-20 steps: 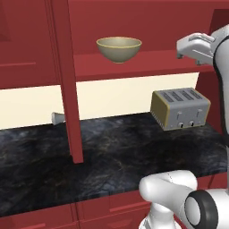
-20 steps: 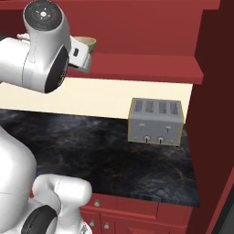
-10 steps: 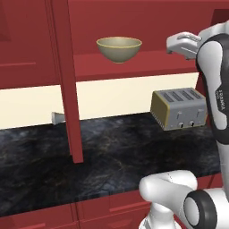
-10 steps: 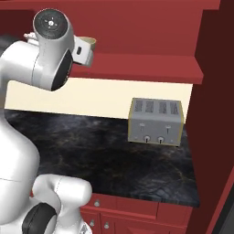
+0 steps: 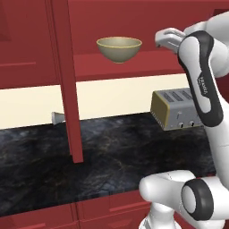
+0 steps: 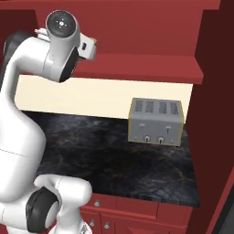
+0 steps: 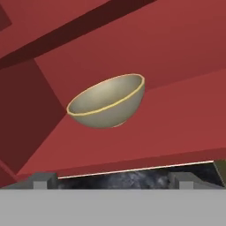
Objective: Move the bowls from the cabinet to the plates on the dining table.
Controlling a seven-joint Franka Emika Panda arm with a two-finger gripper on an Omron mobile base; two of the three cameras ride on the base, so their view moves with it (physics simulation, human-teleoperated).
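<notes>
An olive-tan bowl with a golden rim stands upright on the red shelf of the open cabinet. In the hand view the bowl sits ahead of me, centred above the gap between my fingertips. My gripper hangs at shelf height, just right of the bowl and apart from it. It is open, and in the hand view the gripper has nothing between its tips. The plates and the dining table are out of view.
A silver toaster stands on the black stone counter under the shelf. The opened cabinet door's edge hangs down left of the bowl. A red side wall closes the right end, and red drawers lie below.
The hand has travelled left along the shelf toward the bowl, with the arm's elbow swinging in behind it. The jaws stay open. Bowl and toaster have not moved.
</notes>
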